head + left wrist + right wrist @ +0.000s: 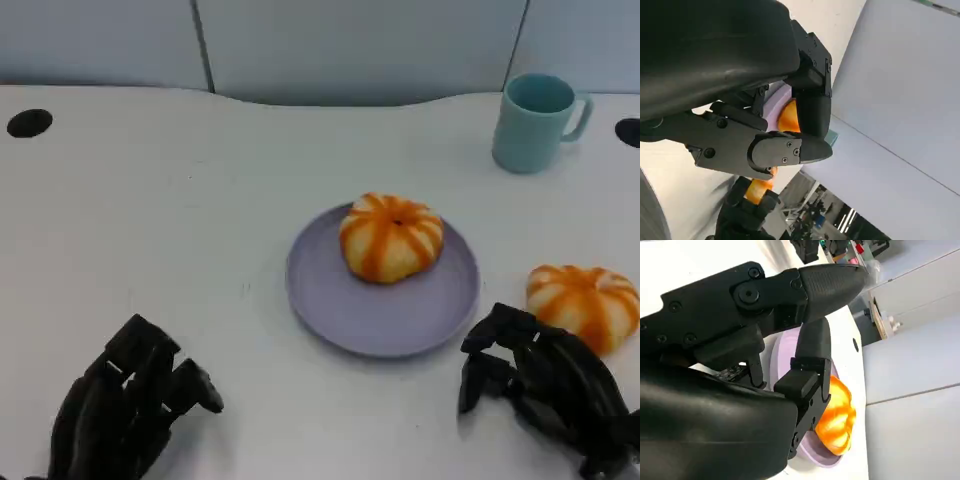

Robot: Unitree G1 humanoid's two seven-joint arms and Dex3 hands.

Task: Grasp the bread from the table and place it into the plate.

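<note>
I count two breads — one bread [391, 237] at the centre of my head view, on the plate, and a second bread [584, 303] at the right edge, on the table. There is one lilac plate [340, 305], one teal mug [538, 121] at the upper right — and two black cable holes, one [29, 122] upper left, one [629, 131] far right.
</note>
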